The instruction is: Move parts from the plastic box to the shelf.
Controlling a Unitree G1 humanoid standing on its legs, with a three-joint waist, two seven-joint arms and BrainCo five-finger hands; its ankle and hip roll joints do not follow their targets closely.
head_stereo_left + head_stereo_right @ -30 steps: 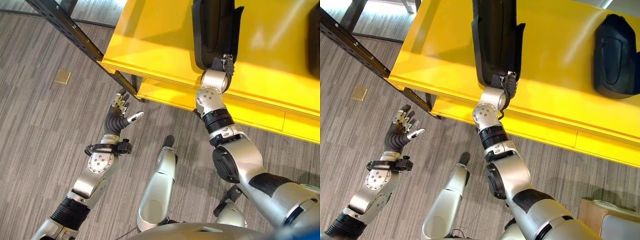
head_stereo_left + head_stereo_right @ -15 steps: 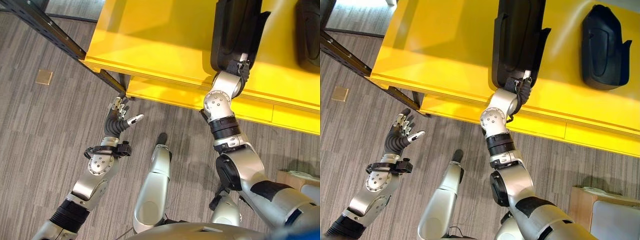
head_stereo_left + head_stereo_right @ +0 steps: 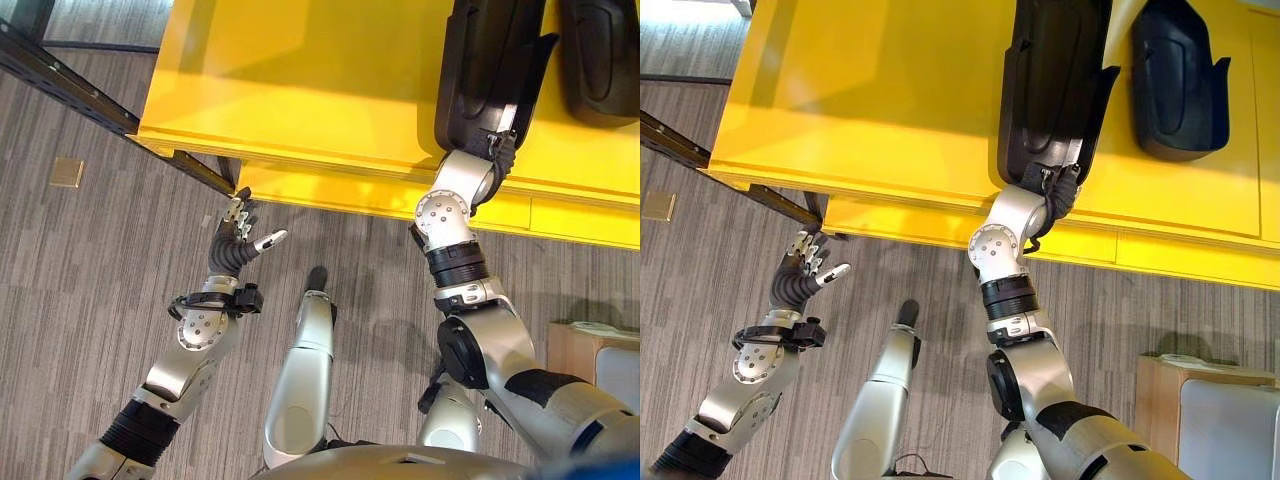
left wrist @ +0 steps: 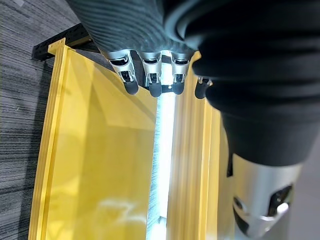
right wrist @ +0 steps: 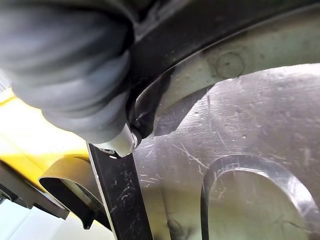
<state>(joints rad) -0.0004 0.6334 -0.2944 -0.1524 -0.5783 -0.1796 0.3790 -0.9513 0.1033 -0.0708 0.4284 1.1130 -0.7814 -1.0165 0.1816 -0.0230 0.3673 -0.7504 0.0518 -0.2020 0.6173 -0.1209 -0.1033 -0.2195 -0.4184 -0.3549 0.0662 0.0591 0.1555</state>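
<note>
Your right hand [image 3: 1058, 185] is tucked under the black part's [image 3: 1055, 80] near end, finger state unreadable | part lies long and glossy on the yellow shelf [image 3: 870, 90], just short of its front edge, second black part [image 3: 1178, 80] just beside | your left hand [image 3: 240, 225] hangs spread and empty over grey floor [image 3: 70, 280].

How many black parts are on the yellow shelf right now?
2: one black part at the right hand, another black part beside it, farther right on the yellow shelf. Others may lie outside view.
</note>
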